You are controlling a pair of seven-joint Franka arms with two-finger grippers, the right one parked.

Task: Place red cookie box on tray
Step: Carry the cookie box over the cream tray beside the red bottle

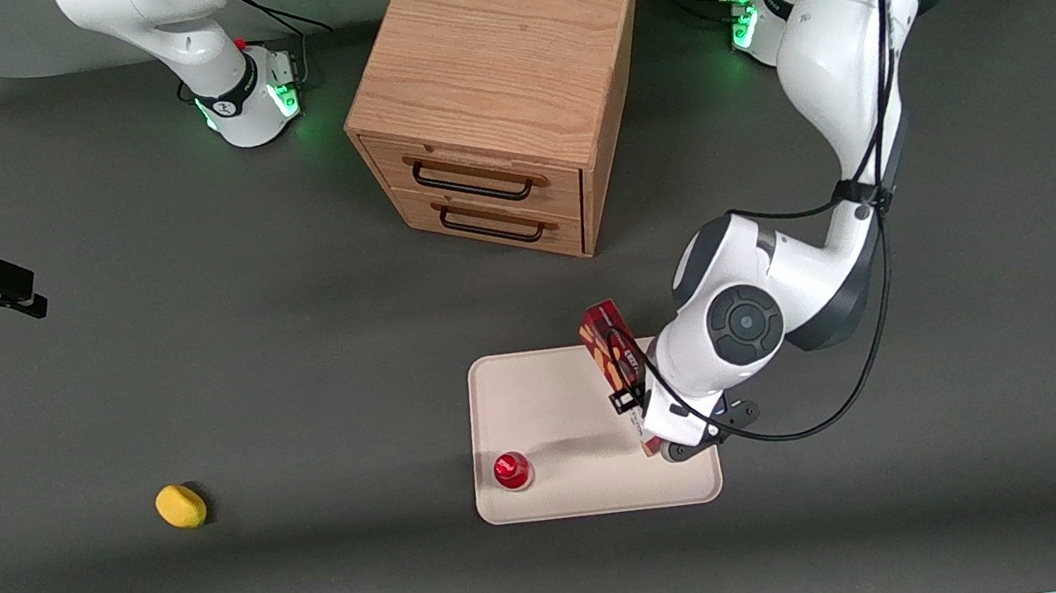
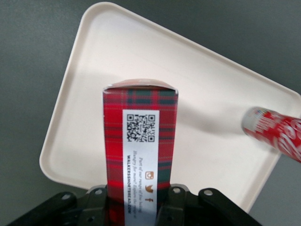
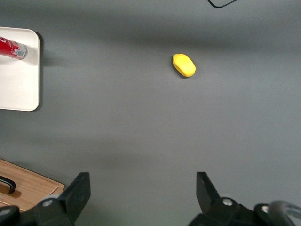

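End effector (image 1: 649, 423) clamped on the red cookie box (image 1: 613, 351), held over the tray (image 1: 541, 406). Pickup done; lowering and release remain.

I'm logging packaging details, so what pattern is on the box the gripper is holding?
Red and dark green plaid with a white QR label on the red cookie box, clearest in the left wrist view, held by the gripper.

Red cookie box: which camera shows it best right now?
The left wrist view: the red cookie box is up close in it, held in the pincer over the tray. In the front view the box is small and partly covered by the arm. The right wrist view misses it.
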